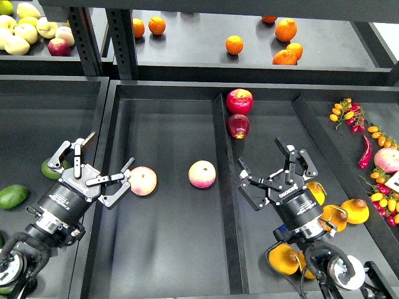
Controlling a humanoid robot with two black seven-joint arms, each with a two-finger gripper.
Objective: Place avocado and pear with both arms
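Observation:
The dark green avocado lies at the far left of the left tray. A rounder, lighter green one sits partly behind my left gripper. My left gripper is open and empty, over the tray divider, with one finger near a pink-yellow apple. Several orange-yellow pears lie in the right tray; one pear is right of my right arm, others are partly hidden by it. My right gripper is open and empty, just left of these pears.
A second apple lies in the middle tray, and two red apples sit at its far divider. Oranges and pale apples are on the back shelf. Chillies and small tomatoes are at the right.

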